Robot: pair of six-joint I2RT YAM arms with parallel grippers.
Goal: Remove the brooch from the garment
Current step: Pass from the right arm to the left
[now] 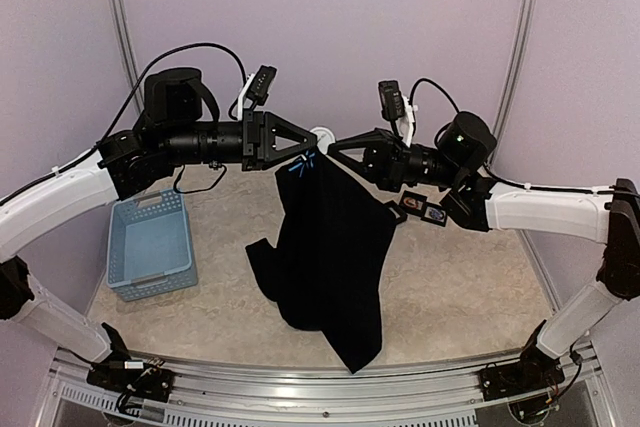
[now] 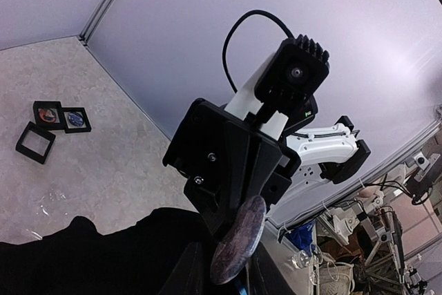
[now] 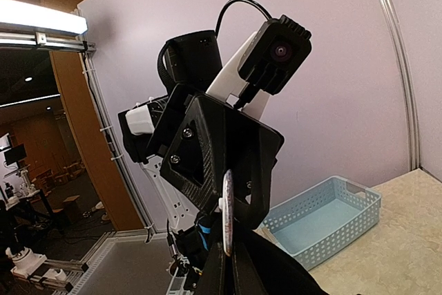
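Observation:
The black garment (image 1: 330, 247) hangs in mid-air from its neck, where a small blue mark shows, and its lower end rests on the table. The brooch (image 2: 238, 240) is a round, purple-speckled disc at that neck; in the right wrist view it stands edge-on (image 3: 226, 205). My left gripper (image 2: 228, 274) has a finger on either side of the disc but is still part open. My right gripper (image 3: 231, 267) faces it tip to tip, shut on the edge of the brooch. In the top view both grippers meet high over the table's middle, left (image 1: 308, 150) and right (image 1: 332, 150).
A light-blue basket (image 1: 150, 242) stands on the table at the left, also in the right wrist view (image 3: 324, 219). Small black display frames (image 2: 52, 119) lie on the table under the right arm (image 1: 425, 209). Pale purple walls close the back and sides.

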